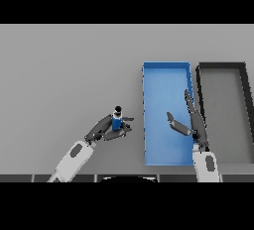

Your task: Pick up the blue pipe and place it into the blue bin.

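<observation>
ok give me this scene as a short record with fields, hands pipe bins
left hand: fingers curled round the small blue pipe with a dark cap, left of the bins
pipe state: upright in the hand, not yet in a bin
right hand: open, fingers straight, over the right side of the blue bin
blue rectangular bin: nothing seen inside it
dark grey rectangular bin: right of the blue one, side by side
surface: grey table

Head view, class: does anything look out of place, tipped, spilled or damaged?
Nothing stands out. The blue pipe is upright in the left hand, the blue bin and black bin sit square, and the right hand hangs open over the blue bin.
</observation>
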Motion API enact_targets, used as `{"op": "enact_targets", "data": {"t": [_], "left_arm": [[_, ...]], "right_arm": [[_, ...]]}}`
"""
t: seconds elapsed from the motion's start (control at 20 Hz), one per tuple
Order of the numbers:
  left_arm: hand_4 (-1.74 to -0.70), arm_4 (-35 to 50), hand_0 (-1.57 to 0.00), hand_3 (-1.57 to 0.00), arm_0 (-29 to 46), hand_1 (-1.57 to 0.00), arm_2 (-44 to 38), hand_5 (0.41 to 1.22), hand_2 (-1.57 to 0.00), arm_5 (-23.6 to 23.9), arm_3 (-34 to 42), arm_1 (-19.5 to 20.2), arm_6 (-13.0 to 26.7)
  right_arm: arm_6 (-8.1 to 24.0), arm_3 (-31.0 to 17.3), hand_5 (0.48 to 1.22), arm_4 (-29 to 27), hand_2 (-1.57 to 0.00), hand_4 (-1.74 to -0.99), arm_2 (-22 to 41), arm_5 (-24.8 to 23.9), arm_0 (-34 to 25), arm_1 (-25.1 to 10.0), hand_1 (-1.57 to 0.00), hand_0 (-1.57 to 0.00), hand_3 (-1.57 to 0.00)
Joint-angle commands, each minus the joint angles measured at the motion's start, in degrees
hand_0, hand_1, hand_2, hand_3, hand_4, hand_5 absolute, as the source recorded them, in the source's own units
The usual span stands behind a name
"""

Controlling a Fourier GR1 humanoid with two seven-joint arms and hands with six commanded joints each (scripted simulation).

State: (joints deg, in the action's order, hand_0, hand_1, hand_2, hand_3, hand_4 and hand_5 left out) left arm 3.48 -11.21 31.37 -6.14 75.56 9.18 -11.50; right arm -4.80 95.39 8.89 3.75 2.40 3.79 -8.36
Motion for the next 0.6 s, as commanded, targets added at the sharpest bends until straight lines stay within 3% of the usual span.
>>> {"op": "enact_targets", "data": {"t": [0.0,0.3,0.55], "left_arm": [[-1.49,0.2,-1.41,-1.45,0.2,-1.43,-0.3,1.169,-1.45,0.1,0.8,0.1,-0.8],[-1.47,0.9,-1.53,-1.54,-1.6,-1.53,-1.1,1.207,-1.54,0.3,6.9,-1.5,-0.2],[-1.47,2.3,-1.56,-1.56,-4.6,-1.56,-1.1,1.217,-1.56,-2.0,11.8,-1.7,3.3]], "right_arm": [[-0.1,0.7,0.635,-0.2,0.00,-1.220,0.1,0.3,0.2,-0.1,0.00,0.00,0.00],[0.8,-0.3,0.638,0.4,0.00,-1.220,0.1,-0.2,-0.9,0.0,0.00,0.00,0.00],[0.7,-0.6,0.643,1.8,0.00,-1.176,0.3,-0.5,-0.9,-0.7,0.00,0.00,0.00]]}}
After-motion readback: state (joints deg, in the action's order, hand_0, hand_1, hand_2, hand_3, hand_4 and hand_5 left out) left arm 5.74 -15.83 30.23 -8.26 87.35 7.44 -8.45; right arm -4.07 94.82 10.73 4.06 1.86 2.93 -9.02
